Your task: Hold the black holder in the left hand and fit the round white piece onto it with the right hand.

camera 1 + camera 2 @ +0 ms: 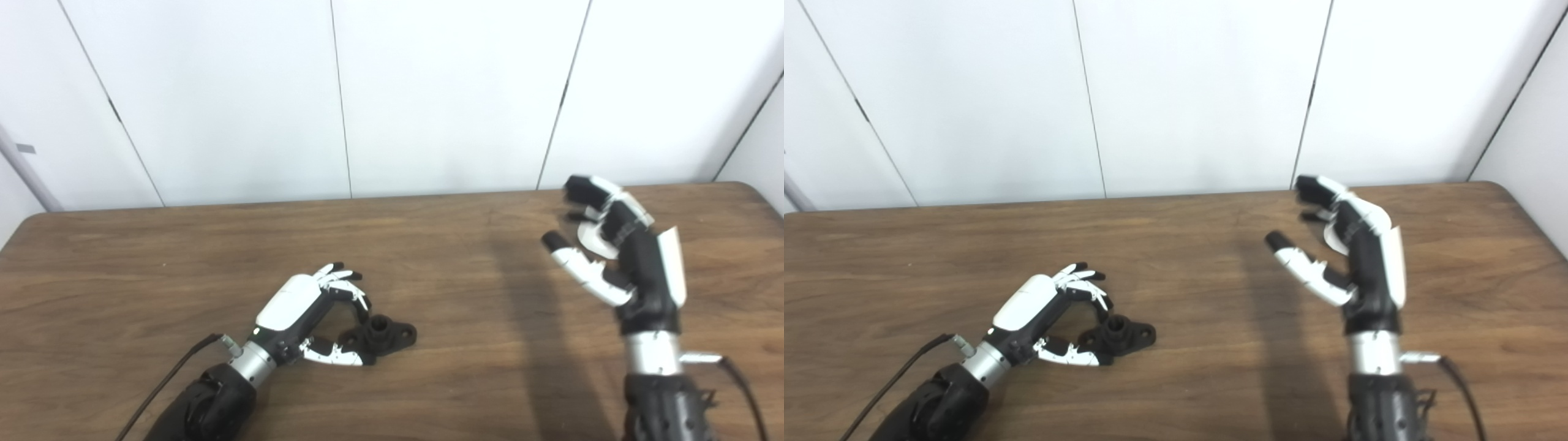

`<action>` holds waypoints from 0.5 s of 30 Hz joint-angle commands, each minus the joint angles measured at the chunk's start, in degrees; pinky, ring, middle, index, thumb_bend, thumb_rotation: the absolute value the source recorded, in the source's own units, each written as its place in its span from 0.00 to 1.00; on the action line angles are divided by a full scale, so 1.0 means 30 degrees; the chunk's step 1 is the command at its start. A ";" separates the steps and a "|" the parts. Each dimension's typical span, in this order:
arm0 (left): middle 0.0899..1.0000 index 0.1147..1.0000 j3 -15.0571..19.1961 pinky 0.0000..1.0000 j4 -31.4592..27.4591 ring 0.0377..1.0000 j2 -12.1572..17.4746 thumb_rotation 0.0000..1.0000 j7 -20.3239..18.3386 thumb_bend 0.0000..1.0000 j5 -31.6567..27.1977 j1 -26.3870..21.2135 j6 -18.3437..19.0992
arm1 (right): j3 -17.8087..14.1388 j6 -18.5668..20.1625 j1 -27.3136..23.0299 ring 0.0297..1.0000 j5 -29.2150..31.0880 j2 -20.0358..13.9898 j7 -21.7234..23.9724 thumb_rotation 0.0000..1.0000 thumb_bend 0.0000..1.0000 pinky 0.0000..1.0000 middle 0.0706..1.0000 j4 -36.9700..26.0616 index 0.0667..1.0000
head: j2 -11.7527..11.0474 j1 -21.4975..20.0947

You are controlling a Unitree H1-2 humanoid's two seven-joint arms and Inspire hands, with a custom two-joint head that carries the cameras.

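1. Inspecting the surface point(184, 257) first, we find brown wood grain with both arms entering from the near edge and nothing else lying between the two hands.
2. We note the right hand point(612, 257) raised well above the surface and well apart from the holder, its fingers open and empty, with a round white piece point(593, 237) resting on the surface behind the hand; the thumb stands out free below.
3. We record the left hand point(1047, 318) low on the surface, fingers and thumb spread around the near end of the holder, not visibly clamped.
4. We locate the black holder point(1124, 334) flat on the surface, its raised collar upward and its far lug clear of the hand.
5. We judge the step in hand to be securing the holder: the left hand should close across the near lug, leaving the collar open, and lift level before the right hand brings the piece squarely down.
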 commanded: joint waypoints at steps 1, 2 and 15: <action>0.64 0.41 0.0001 0.96 0.0039 0.86 0.0349 0.05 0.0067 0.52 0.0082 0.0149 -0.0014 | -0.0469 -0.0775 -0.1000 0.74 -0.0542 -0.0539 -0.0416 0.34 0.60 0.63 0.73 -0.0761 0.69 | 0.0003 -0.0229; 0.64 0.41 -0.0014 0.96 0.0035 0.86 0.0343 0.05 0.0050 0.52 0.0026 0.0162 -0.0065 | -0.0672 -0.0772 -0.1209 0.75 -0.0663 -0.0832 -0.0442 0.35 0.62 0.63 0.75 -0.0719 0.70 | 0.0002 -0.0293; 0.64 0.41 -0.0851 0.94 0.0109 0.86 0.0684 0.05 0.0352 0.52 -0.0706 0.0128 -0.0328 | -0.2289 -0.0524 -0.2771 0.81 -0.4575 -0.3607 -0.2143 0.34 0.69 0.71 0.81 0.1367 0.77 | -0.0184 -0.1783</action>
